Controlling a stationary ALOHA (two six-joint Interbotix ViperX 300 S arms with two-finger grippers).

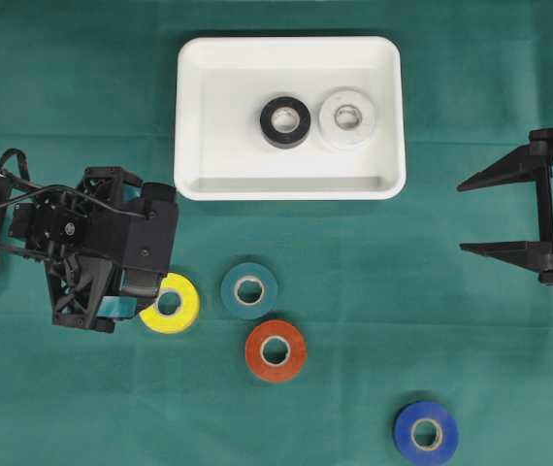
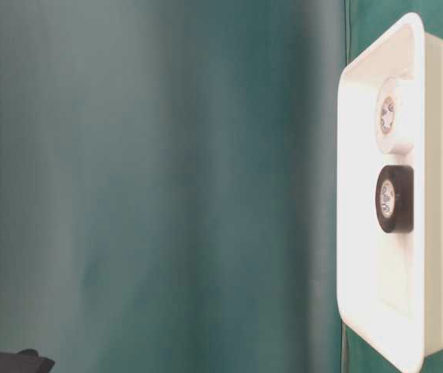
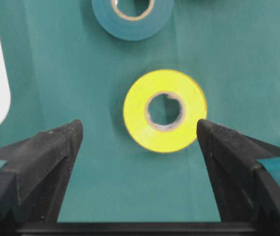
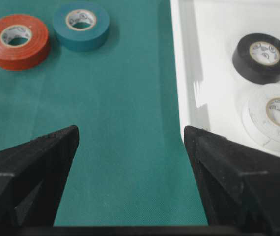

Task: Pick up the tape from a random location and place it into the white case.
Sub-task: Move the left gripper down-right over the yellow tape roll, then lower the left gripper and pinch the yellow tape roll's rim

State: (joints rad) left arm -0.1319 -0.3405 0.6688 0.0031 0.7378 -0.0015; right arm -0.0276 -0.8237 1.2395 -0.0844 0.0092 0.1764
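Below open left fingers [image 3: 46, 147]: yellow tape [image 3: 164, 110].

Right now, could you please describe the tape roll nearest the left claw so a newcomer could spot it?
Start at the white case, then look down and left to the left claw. The yellow roll lies flat just beneath it, left of the teal roll; it is the only yellow one.

A robot lab bench: green cloth [image 1: 82, 58] (wall to wall), two fixed black arms
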